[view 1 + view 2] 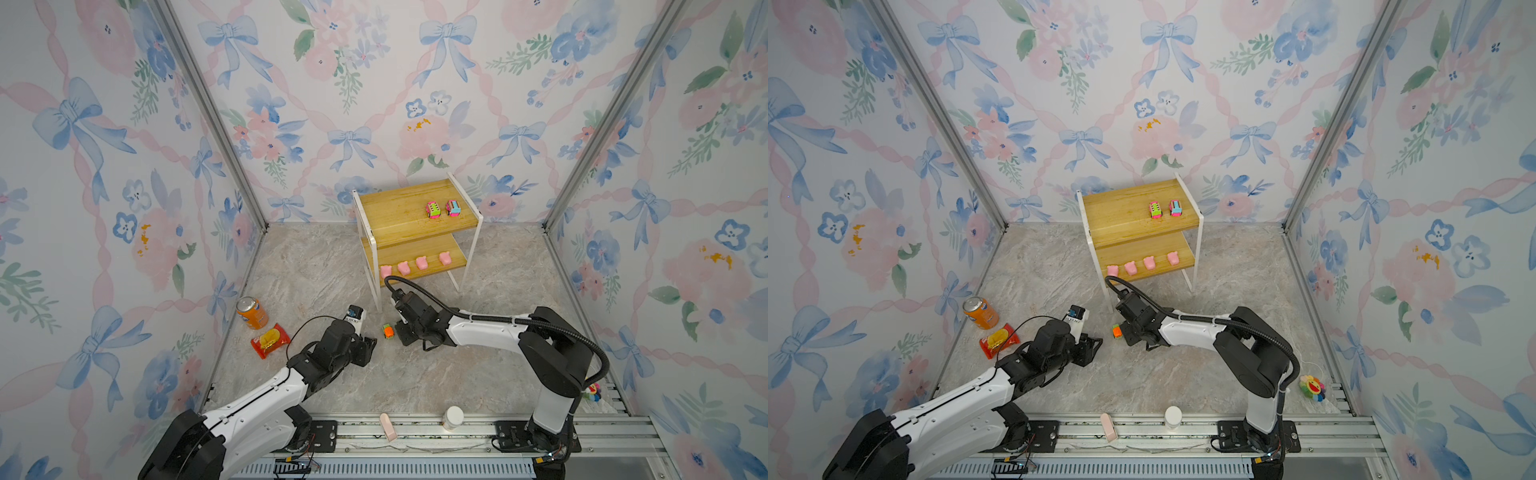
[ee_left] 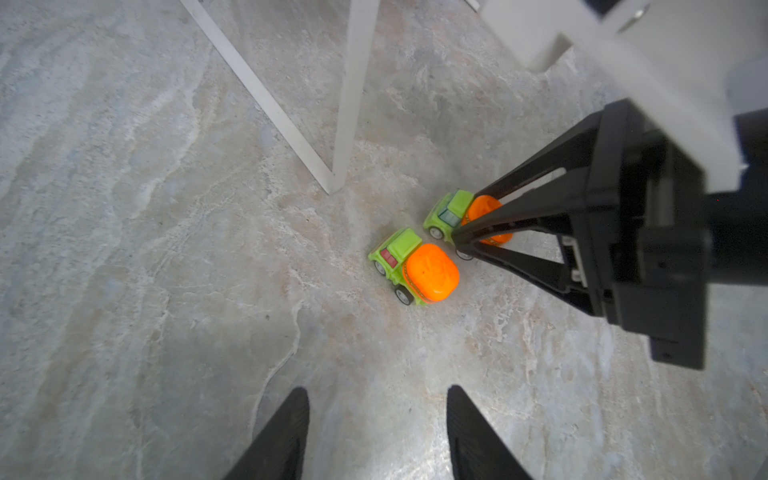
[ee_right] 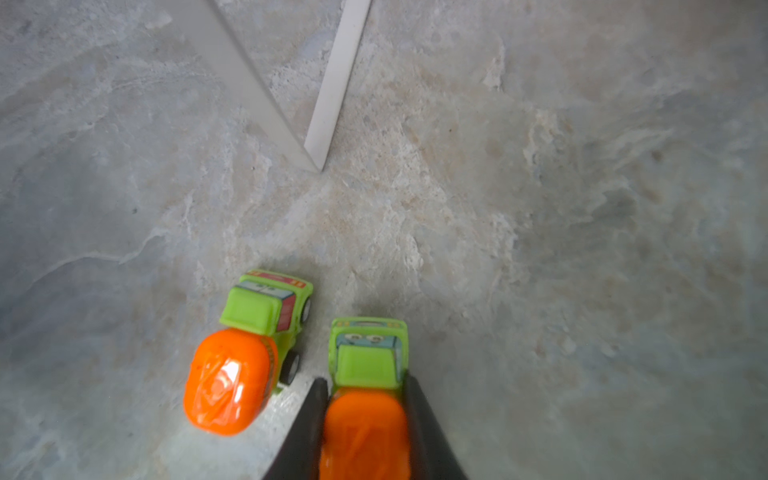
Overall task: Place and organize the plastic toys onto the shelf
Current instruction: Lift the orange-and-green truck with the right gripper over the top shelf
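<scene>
on the grey marbled tabletop (image 3: 540, 208), near a foot of the shelf (image 1: 395, 208), a small two-tier rack of yellowish wooden boards on a thin white metal frame: two tiny toy cars of green plastic with orange drums, side by side, close but apart. right gripper (image 3: 365, 378) clamped across the orange rear of the held car (image 3: 368, 357), one black finger flush on each flank. free car (image 3: 249, 353) just beside it, untouched. left gripper (image 2: 378, 390) with fingers apart, empty, hovering near the free car.

already shelved: two pink cars (image 1: 433, 209) on the top board, four pale-pink pig figures (image 1: 403, 268) in a row along the lower one.

probably light, rigid and glossy, with rounded drums, so liable to squirt out of a pinch; free-rolling wheels as well. best taken low across the flat flanks, not over the dome. gentle set-down advised, well back from the board's edge.
</scene>
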Robot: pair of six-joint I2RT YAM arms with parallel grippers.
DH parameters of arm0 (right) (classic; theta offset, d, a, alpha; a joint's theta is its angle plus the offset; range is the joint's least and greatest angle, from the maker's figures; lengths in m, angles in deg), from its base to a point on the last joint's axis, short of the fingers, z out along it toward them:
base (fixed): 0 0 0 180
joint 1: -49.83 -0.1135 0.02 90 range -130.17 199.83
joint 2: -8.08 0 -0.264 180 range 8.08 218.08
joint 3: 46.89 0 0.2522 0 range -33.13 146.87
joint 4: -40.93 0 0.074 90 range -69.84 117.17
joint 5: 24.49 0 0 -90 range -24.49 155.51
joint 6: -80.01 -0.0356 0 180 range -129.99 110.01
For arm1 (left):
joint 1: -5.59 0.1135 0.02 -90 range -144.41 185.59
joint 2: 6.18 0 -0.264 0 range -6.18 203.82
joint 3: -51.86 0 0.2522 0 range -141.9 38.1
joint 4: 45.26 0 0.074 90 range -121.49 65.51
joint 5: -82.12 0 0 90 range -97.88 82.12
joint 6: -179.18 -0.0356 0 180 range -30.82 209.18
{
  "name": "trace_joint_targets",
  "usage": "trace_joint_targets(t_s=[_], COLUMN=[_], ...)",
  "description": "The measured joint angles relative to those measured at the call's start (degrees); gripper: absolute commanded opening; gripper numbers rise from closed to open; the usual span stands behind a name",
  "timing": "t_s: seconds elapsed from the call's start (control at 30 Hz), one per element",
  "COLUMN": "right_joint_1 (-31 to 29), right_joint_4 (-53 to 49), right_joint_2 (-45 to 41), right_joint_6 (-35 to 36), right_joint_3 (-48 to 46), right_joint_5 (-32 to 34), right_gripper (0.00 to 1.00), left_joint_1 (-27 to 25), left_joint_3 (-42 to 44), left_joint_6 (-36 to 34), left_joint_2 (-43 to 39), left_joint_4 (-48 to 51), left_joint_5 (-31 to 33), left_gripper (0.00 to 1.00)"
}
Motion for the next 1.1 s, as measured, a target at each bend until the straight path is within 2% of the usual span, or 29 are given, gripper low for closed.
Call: trace_joint_targets(t_s=[0.17,0.33,0.47,0.63,0.8,1.1], right_joint_1=[-0.94,-1.51,-0.83,0.66,4.22,7.17], right_joint_4=[-12.39,-24.87,-30.75,-33.66,-33.66,-32.98], right_joint_2=[-5.57,-11.67,-14.73,-16.28,-15.17,-4.98], right_joint_6=[0.63,1.99,2.99,4.81,5.49,5.73], right_joint_3=[9.16,24.24,35.60,44.78,49.00,60.28], right_joint_5=[-2.25,-3.54,-3.02,-0.26,3.06,8.15], right_gripper=[0.16,0.19,0.19,0.18,0.18,0.18], left_joint_1=[0.26,0.35,0.35,0.35,0.35,0.35], left_joint_3=[0.00,0.00,0.00,0.00,0.00,0.00], left_joint_6=[0.00,-0.02,-0.04,-0.04,-0.04,-0.04], left_joint_2=[-0.26,-0.44,-0.46,-0.44,-0.46,-0.46], left_joint_4=[-0.02,-0.02,-0.04,-0.20,-0.20,-0.20], left_joint_5=[-0.42,-0.81,-1.07,-1.57,-2.14,-2.60], left_gripper=[0.55,0.54,0.54,0.55,0.54,0.54])
